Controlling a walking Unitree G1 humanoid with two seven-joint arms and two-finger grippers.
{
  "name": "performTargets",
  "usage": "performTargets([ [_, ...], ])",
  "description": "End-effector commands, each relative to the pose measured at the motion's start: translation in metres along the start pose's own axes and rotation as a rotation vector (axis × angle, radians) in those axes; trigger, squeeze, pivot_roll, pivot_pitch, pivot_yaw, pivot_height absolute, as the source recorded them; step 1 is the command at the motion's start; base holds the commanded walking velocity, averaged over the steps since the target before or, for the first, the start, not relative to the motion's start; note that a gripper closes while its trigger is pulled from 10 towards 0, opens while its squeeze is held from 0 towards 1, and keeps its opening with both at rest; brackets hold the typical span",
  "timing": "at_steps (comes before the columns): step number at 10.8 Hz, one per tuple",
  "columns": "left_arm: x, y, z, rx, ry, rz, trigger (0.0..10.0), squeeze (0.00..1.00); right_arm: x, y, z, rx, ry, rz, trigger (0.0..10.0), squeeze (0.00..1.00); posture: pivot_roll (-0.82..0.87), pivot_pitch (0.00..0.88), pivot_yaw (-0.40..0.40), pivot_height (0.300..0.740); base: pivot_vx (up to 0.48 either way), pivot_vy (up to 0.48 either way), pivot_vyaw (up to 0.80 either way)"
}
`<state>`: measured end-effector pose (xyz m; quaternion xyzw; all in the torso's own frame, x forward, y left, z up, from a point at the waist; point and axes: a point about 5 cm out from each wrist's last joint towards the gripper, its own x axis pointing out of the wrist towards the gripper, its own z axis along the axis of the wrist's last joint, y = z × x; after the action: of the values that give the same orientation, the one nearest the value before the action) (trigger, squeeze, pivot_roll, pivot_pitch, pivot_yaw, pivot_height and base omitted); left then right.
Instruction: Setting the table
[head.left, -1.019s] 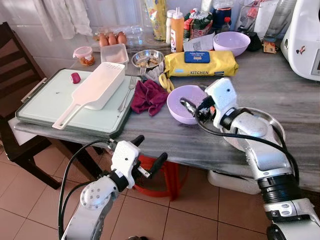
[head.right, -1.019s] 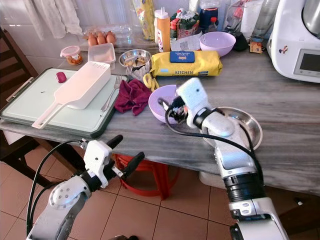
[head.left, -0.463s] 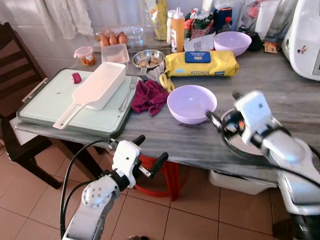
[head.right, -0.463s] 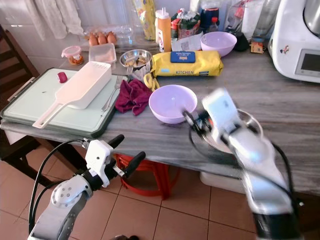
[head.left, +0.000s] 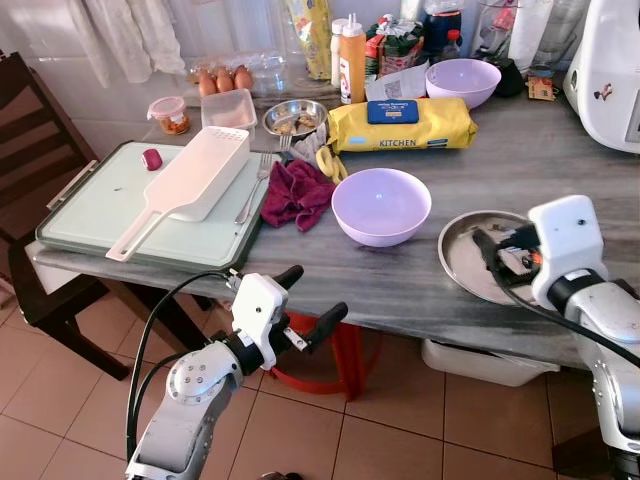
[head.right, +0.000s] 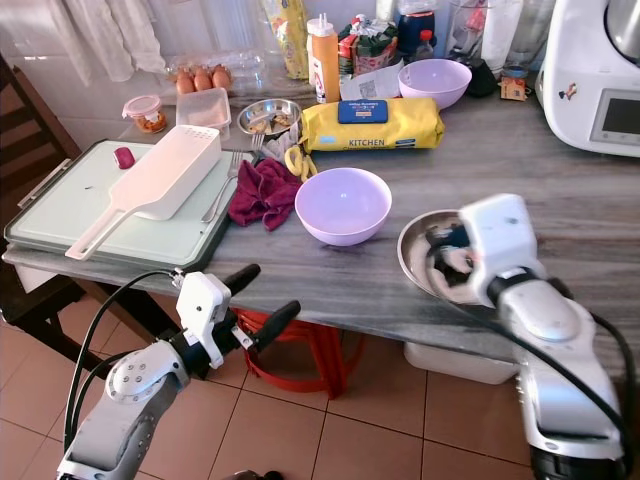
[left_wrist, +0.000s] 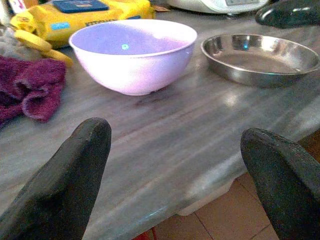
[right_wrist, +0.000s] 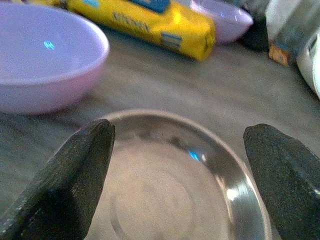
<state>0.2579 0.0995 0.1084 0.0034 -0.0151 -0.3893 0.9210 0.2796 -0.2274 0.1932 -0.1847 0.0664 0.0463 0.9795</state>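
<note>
A: Judging the step: reaching for the steel plate (head.left: 462, 262), most likely. Right gripper (right_wrist: 177, 135) hovering right above it, fingers spread wide on either side of the dish, pinching nothing.

B: Plate lying flat on the grey table (head.left: 500, 170), near the front edge, just beside the purple bowl (head.left: 381, 205) but not touching it?

A: Looking that way. Bowl sitting upright and empty towards the middle, between the plate and the red cloth (head.left: 297, 192).

B: And the next move, guessing?

A: Probably calling for a drop onto the rim and a squeeze across its thin lip. Being shallow and shiny, likely sliding unless caught squarely.

B: Left gripper (head.left: 315, 292)?

A: Hanging just above the table's front edge, fingers also spread apart, carrying nothing.

B: Gaining anything from the wrist cameras?

A: Right wrist view: showing the plate's bare inside between the two black fingers, with the yellow packet (right_wrist: 150, 25) behind. Left wrist view: looking level across the tabletop, showing bowl and plate standing apart with a strip of table between.

B: And the head views?

A: Giving the whole layout: the tray (head.left: 90, 200) on the left end, a second purple bowl (head.left: 462, 80) at the back.
</note>
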Motion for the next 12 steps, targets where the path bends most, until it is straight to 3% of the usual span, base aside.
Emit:
performTargets([
  [1,-0.002,0.002,-0.005,0.001,0.027,-0.004,10.0,0.00,-0.001,-0.001,-0.002,0.010,0.022,-0.016,10.0,1.00,-0.20,0.106,0.122,0.740,0.000,0.000,0.00],
  [7,-0.005,0.003,-0.008,0.012,0.034,0.044,10.0,0.00,0.011,-0.011,-0.025,0.105,0.161,-0.013,10.0,1.00,-0.18,0.108,0.104,0.740,0.000,0.000,0.00],
  [12,-0.005,0.001,-0.007,0.018,0.036,0.048,10.0,0.00,0.016,-0.002,-0.030,0.186,0.191,0.082,10.0,1.00,-0.16,0.113,0.103,0.740,0.000,0.000,0.00],
])
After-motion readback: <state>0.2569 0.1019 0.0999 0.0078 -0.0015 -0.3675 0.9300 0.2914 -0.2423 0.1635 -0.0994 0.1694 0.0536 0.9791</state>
